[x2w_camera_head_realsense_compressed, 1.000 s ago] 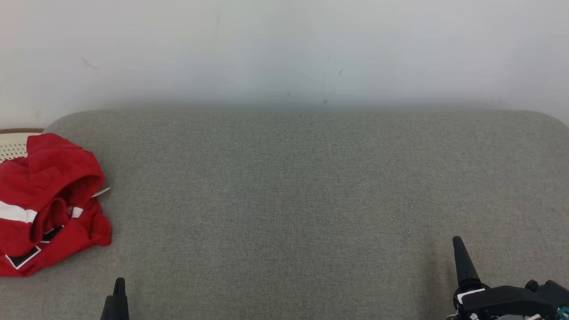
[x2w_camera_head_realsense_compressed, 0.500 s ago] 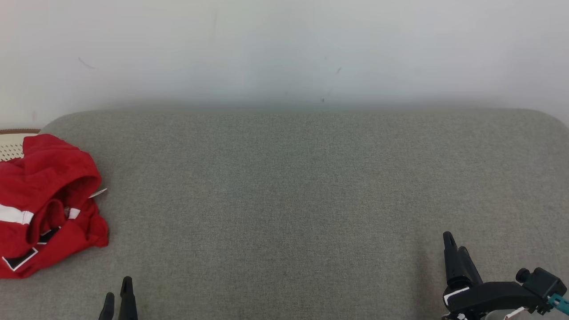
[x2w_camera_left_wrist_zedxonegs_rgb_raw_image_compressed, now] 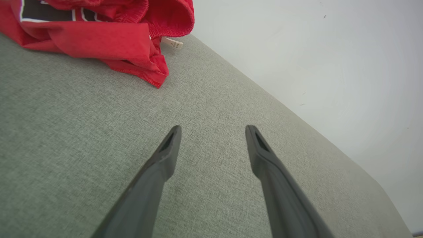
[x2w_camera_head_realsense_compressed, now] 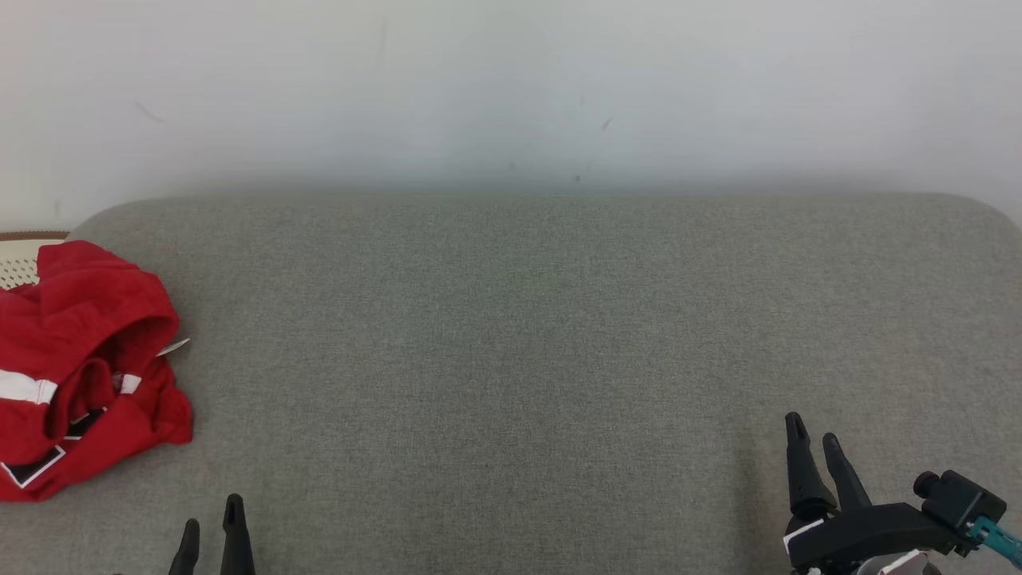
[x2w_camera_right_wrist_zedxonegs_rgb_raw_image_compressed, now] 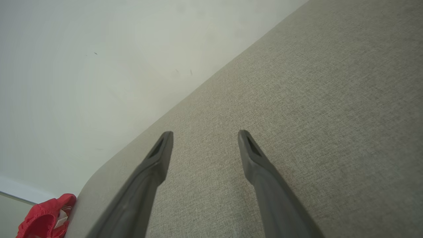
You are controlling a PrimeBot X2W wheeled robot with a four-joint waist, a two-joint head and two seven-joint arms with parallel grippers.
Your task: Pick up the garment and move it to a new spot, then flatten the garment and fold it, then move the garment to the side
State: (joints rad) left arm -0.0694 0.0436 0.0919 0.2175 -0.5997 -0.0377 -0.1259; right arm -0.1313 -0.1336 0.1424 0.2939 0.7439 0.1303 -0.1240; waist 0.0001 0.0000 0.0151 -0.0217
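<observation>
1. the red jersey lies crumpled in a heap at the far left of the grey upholstered surface and runs past the left border of the head view. black white-outlined lettering and a white band show among its folds, and a small white label pokes out on its right side.
2. behind the heap, by the surface's rounded back-left corner, a pale perforated object with a brown rim peeks out.
3. the back edge of the surface runs straight along a plain white wall and curves away at both back corners.
4. the left gripper hangs over the front edge, near the jersey's lower right but apart from it, fingers spread and holding nothing.
5. the right gripper sits at the front right, well apart from the jersey, fingers likewise spread and holding nothing.
6. a broad stretch of grey fabric lies between the jersey and the right gripper, from front edge to back.
</observation>
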